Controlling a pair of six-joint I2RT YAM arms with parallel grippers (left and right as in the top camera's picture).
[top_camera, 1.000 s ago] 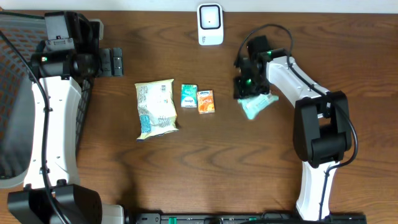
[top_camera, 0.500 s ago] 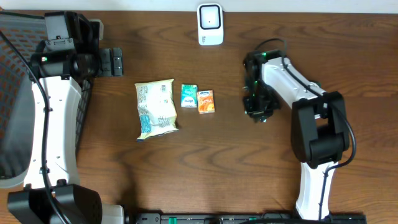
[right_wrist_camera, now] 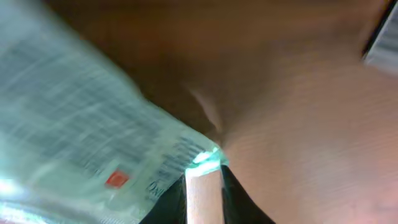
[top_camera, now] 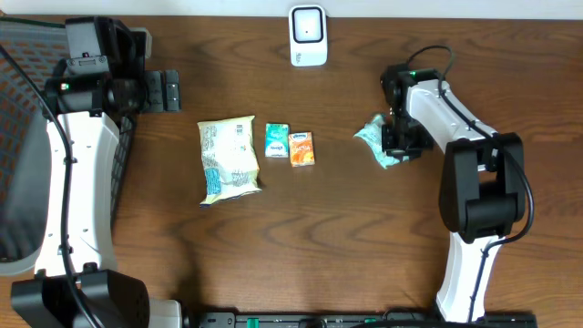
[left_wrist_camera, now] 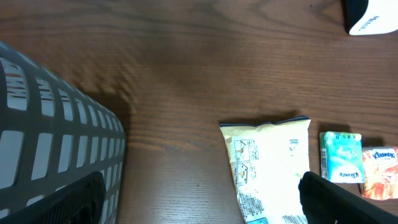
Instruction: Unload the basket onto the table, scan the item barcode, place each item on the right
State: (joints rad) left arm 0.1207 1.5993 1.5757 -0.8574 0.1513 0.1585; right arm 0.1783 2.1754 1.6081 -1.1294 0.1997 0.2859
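A mint-green packet (top_camera: 373, 139) hangs at the right of the table, pinched by one edge in my right gripper (top_camera: 395, 140), which is shut on it. In the right wrist view the packet (right_wrist_camera: 87, 124) fills the left side, blurred, its corner caught at the gripper (right_wrist_camera: 205, 186) tips. The white barcode scanner (top_camera: 308, 36) stands at the table's back middle, apart from the packet. My left gripper (top_camera: 164, 91) rests open at the back left, holding nothing; its dark fingertips (left_wrist_camera: 339, 199) sit wide apart.
A cream snack bag (top_camera: 228, 159), a teal tissue pack (top_camera: 276, 141) and an orange pack (top_camera: 301, 148) lie in a row mid-table. A grey mesh basket (top_camera: 18, 137) stands at the left edge. The scanner (left_wrist_camera: 373, 15) shows in the left wrist view's top corner.
My right gripper has swung toward the right with the packet, which now sticks out on its left side. The left arm has not moved.
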